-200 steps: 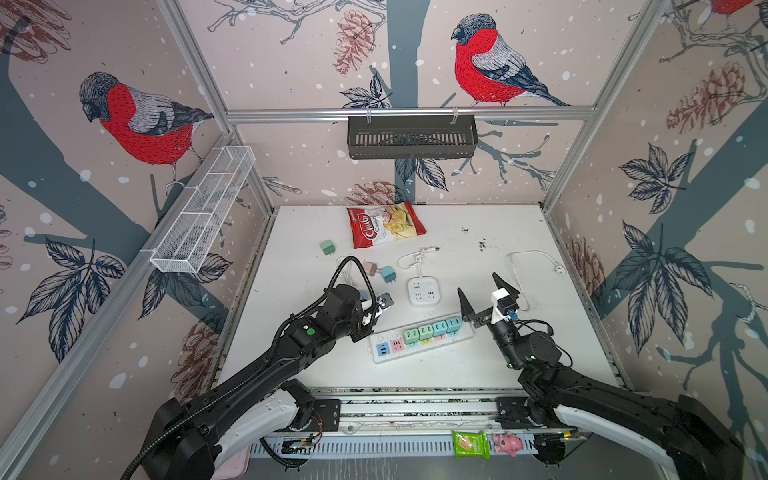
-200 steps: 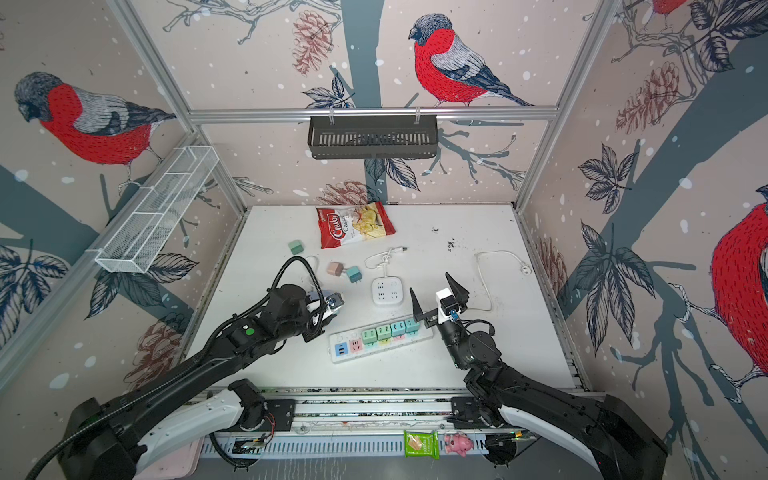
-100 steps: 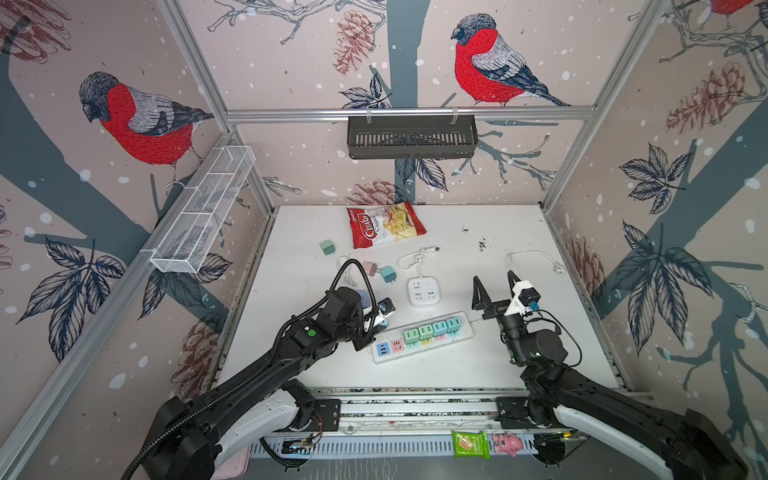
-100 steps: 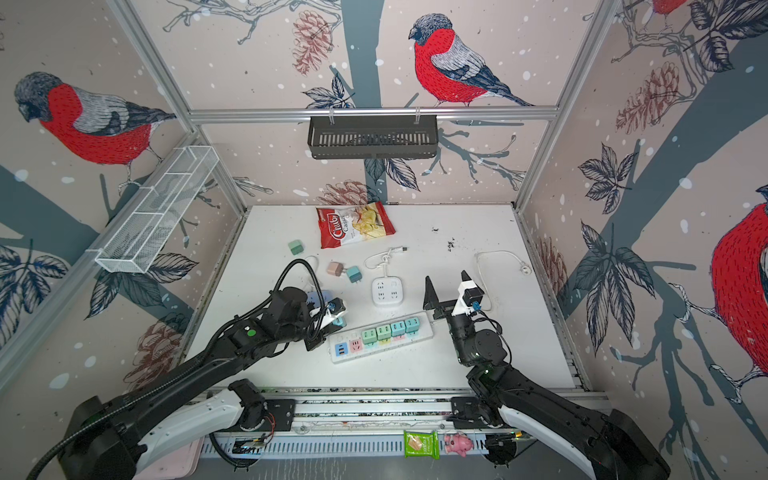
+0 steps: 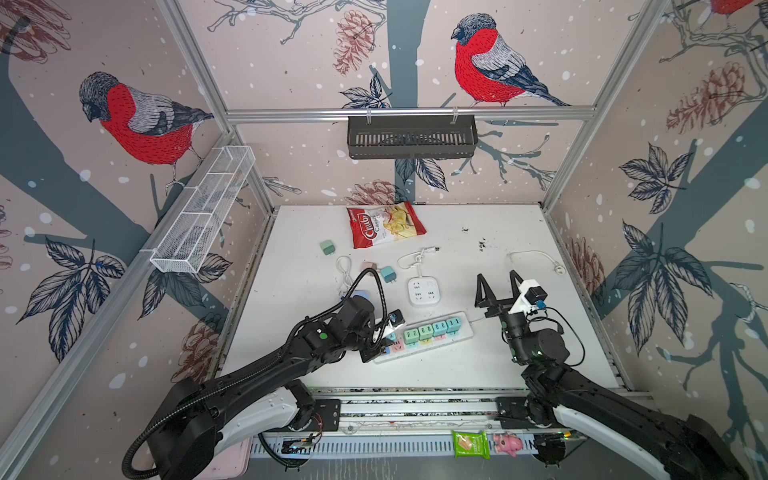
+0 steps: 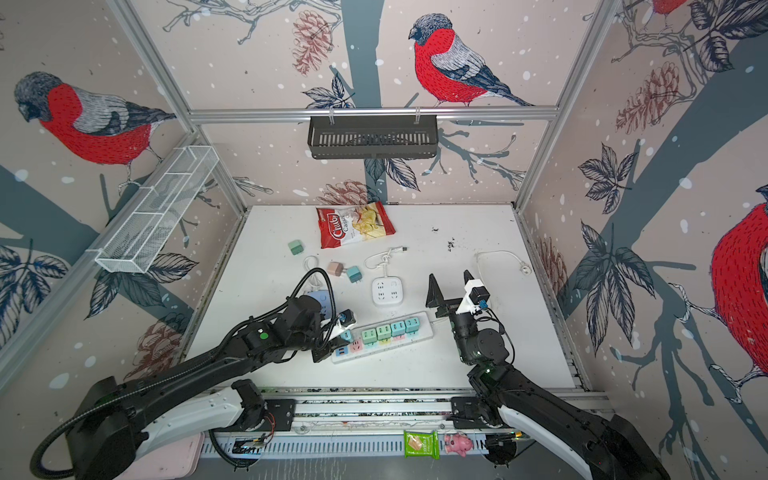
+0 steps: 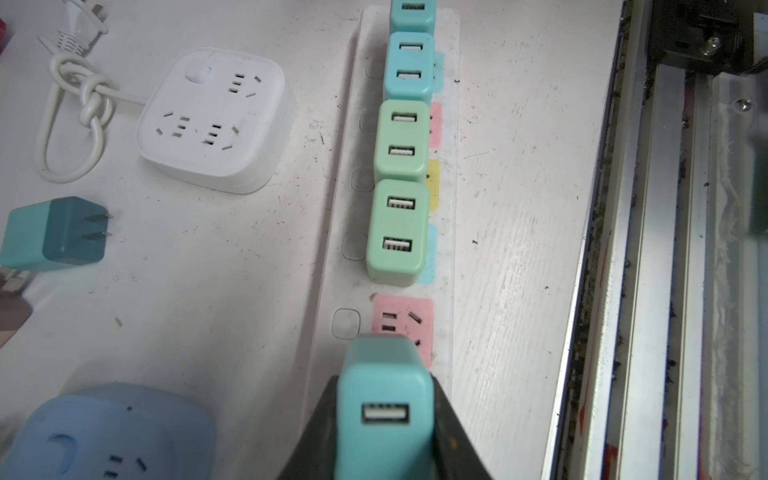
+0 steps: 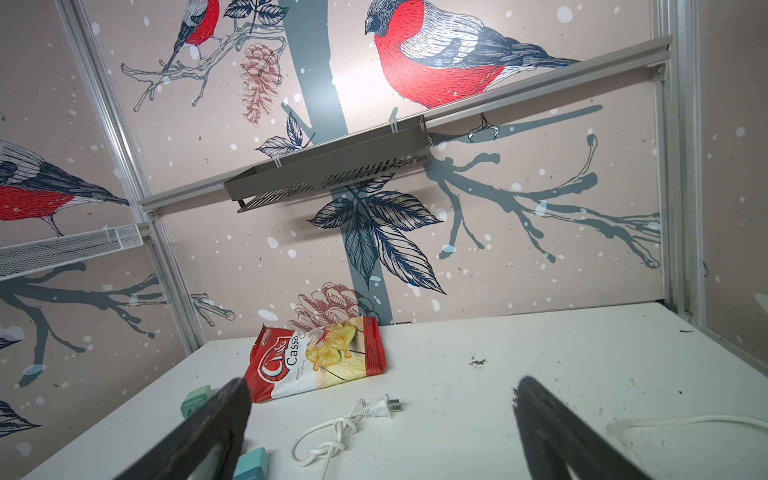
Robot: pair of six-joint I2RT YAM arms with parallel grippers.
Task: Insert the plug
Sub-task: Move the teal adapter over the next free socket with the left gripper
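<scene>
The left gripper (image 7: 384,411) is closed tight on the sides of a teal plug (image 7: 384,374), USB port facing the wrist camera. The plug sits over the strip (image 7: 345,216), at the near edge of the strip's pink socket (image 7: 401,322), partly covering it; the prongs are hidden, so I cannot tell if they have entered. Further along the strip, four chargers (image 5: 432,330) are plugged in a row: two green, then two teal. The right gripper (image 5: 497,276) is spread wide and holds nothing, raised above the desk (image 5: 457,365) just past the strip's cord end. Beside the strip on its far side lie a white socket block (image 7: 216,120), a blue block (image 7: 112,432) and a loose teal plug (image 7: 54,235).
</scene>
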